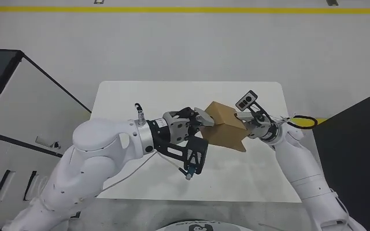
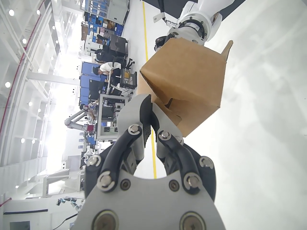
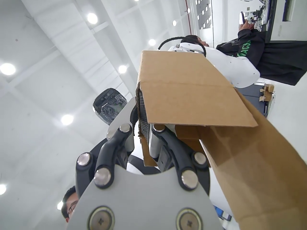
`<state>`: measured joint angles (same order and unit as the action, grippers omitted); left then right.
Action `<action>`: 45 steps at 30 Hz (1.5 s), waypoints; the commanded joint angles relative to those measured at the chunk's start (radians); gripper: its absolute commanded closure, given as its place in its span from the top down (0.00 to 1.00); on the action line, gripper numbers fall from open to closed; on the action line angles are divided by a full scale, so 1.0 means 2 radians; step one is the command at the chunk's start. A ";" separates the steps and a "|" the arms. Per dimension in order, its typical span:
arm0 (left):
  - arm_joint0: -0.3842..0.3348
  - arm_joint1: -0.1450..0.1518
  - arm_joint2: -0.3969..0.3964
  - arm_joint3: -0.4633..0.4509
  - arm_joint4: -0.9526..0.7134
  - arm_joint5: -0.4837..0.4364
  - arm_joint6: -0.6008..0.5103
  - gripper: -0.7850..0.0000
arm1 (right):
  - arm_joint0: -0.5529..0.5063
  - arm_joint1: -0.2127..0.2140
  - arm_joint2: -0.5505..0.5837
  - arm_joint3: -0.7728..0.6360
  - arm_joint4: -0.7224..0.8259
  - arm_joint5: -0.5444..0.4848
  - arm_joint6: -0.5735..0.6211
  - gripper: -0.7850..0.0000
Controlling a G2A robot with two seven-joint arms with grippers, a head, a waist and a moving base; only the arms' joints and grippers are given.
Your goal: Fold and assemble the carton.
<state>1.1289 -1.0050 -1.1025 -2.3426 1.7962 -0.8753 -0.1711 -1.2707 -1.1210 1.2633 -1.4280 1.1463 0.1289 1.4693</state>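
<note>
- White table on a pale grey floor; the carton is held above the table's middle, off the surface, with an arm on either side of it.
- The carton is already opened up into a box shape. It is tilted, with one corner pointing down toward the table.
- The left gripper is at the carton's end face. Its jaws are drawn almost together with nothing visible between them, and one finger lies against the folded flaps of that face.
- The right gripper is at the opposite end of the carton. Its jaws are clamped on the edge of one cardboard wall, whose corrugated edge shows between the fingers.
- Done, as far as I can judge: the body is squared up, and the end by the left gripper looks folded in. Its flaps overlap and a small notch shows at the seam.
- Left to do: at the end by the right gripper the flaps stand out loose from the body and that mouth looks open. Those flaps still need folding and tucking.
- Whether the end by the left gripper is fully locked or only pressed shut, I cannot tell.
</note>
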 commanded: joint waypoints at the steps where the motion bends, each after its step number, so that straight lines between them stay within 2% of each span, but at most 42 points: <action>1: 0.006 -0.001 -0.005 0.005 -0.014 0.016 0.001 0.00 | 0.001 -0.001 -0.001 0.002 0.003 -0.002 0.001 0.00; 9: 0.007 -0.001 -0.006 0.005 -0.016 0.019 0.000 0.00 | 0.001 -0.001 -0.001 0.002 0.003 -0.002 0.001 0.00; 15: 0.007 -0.001 -0.006 0.005 -0.016 0.019 0.000 0.00 | 0.001 -0.002 0.004 -0.005 -0.018 -0.059 0.012 0.00; 23: 0.007 -0.001 -0.006 0.005 -0.016 0.019 0.000 0.00 | 0.023 -0.007 -0.002 0.018 0.001 -0.098 0.033 0.00; 29: 0.007 -0.001 -0.006 0.005 -0.016 0.019 0.000 0.00 | 0.043 -0.011 -0.022 0.036 0.013 -0.103 0.033 0.00; 45: 0.007 -0.001 -0.006 0.005 -0.016 0.019 0.000 0.00 | 0.043 -0.011 -0.022 0.036 0.013 -0.103 0.033 0.00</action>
<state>1.1438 -1.0066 -1.1141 -2.3318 1.7635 -0.8375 -0.1711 -1.1851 -1.1429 1.2203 -1.3560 1.1729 -0.0776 1.5359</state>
